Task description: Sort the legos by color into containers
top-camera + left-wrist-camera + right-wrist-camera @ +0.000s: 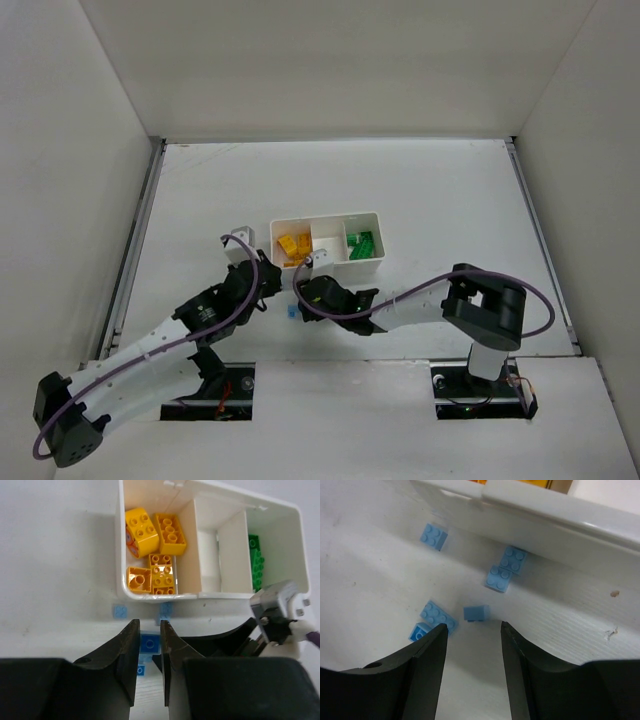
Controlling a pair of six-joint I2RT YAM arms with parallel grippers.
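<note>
Left wrist: 1 blue lego [150,643] is clamped by the left end effector [149,625], the right end effector [473,626] is spread open and empty, and a lift into the middle compartment [207,550] is judged needed next.

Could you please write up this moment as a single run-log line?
left gripper: shut on blue brick | right gripper: open near loose blue bricks | tray: yellow bricks left, green bricks right

I look down on a white table [430,190] under even, diffuse light. A plain white back wall [340,60] rises behind the table, a left wall [60,200] and a right wall [600,180] beside it. Metal rails [135,240] border the table's side edges, and a white ledge [340,400] fronts its near edge.
</note>
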